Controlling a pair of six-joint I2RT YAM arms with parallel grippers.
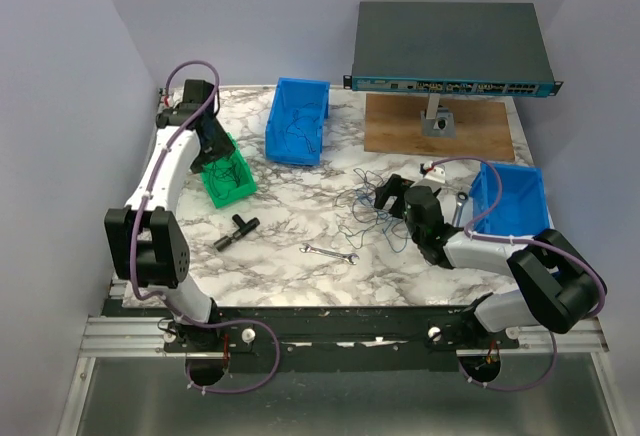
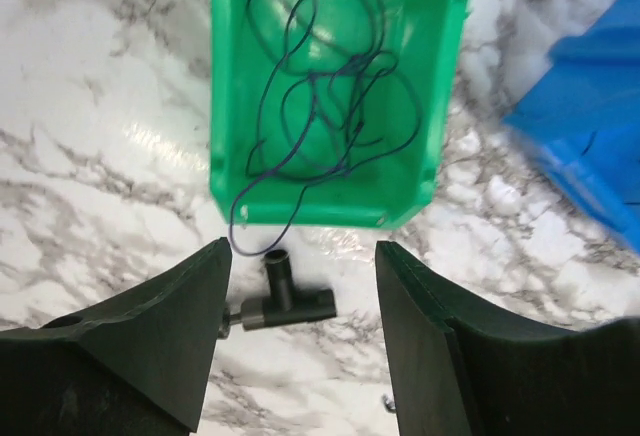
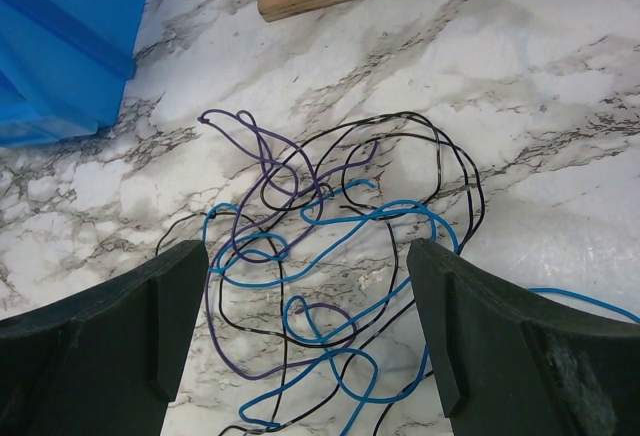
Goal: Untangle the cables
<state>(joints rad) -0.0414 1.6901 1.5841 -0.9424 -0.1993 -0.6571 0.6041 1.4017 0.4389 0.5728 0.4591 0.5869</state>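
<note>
1. Hanging over the marble table (image 1: pixel 290 276), the right gripper (image 3: pixel 305 256) spreads its jaws wide and empty above the cables (image 3: pixel 320 246), a blue, black and purple tangle loose on the tabletop.
2. Left gripper (image 2: pixel 300 261) stands open too, gripping nothing, at the near end of a green bin (image 2: pixel 225 106) where a single dark cable (image 2: pixel 320 96) coils, one loop spilling over the near rim.
3. The left wrist and overhead views both show that coil; only the overhead view shows thin strands (image 1: pixel 300 131) in the rear blue bin (image 1: pixel 285 151).
4. Overhead, the tangle lies between a wooden board (image 1: pixel 440 126) and a silver wrench (image 1: pixel 330 252), bare marble around it; a second blue bin (image 1: pixel 520 196) hugs the right edge, a black T-fitting (image 1: pixel 235 231) lies by the green bin.
</note>
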